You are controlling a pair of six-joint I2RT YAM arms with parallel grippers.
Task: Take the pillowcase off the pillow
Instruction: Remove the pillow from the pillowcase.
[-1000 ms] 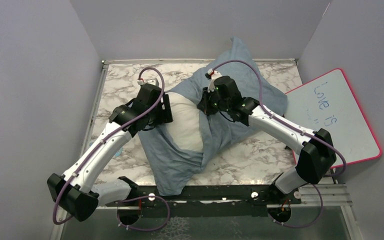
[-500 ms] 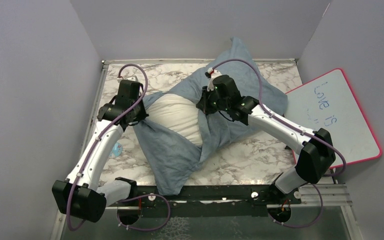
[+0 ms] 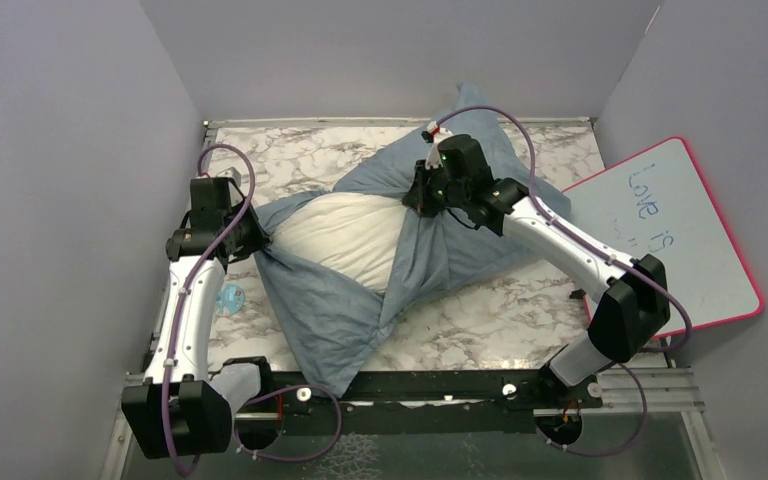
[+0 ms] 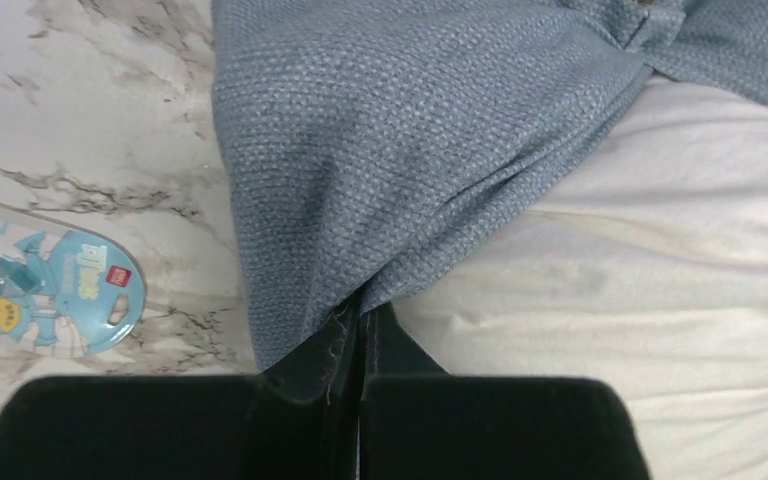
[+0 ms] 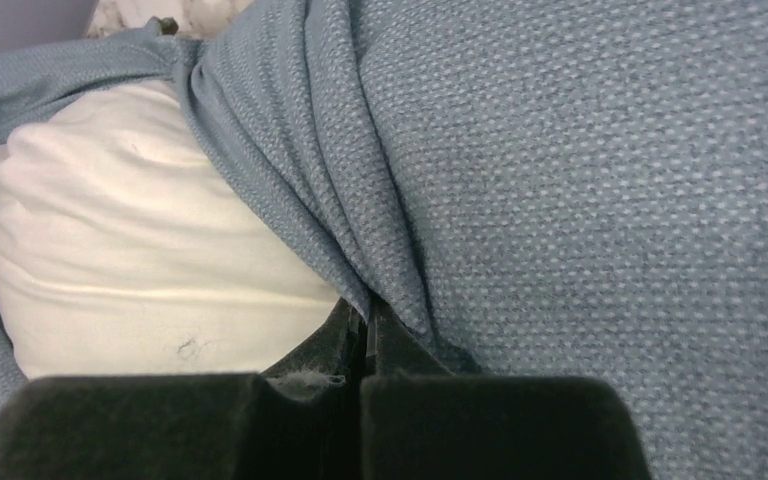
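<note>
Nearest the arm bases, a loose flap of the pillowcase (image 3: 332, 318) droops toward the front edge of the worktop (image 3: 480, 320). It is soft grey-blue cloth with a fine dotted weave, limp and creased. Just behind it the pillow (image 3: 348, 232) bulges out of the open mouth, plump, plain white and smooth. It is roughly half bared and lies slantwise across the marbled surface. The left tool (image 4: 358, 330) is pinched tight on the cloth's edge at the pillow's left end. The right tool (image 5: 365, 328) is clamped on a gathered fold right where cloth meets pillow. A small blue packet (image 4: 50, 300) lies beside the left grip. Farther back, the case covers the pillow's far end, one corner rising against the back wall. I'd judge both light and floppy. The cloth will stretch and bunch, so the hem at the mouth looks the best hold, though the stuffing may drag inside.
</note>
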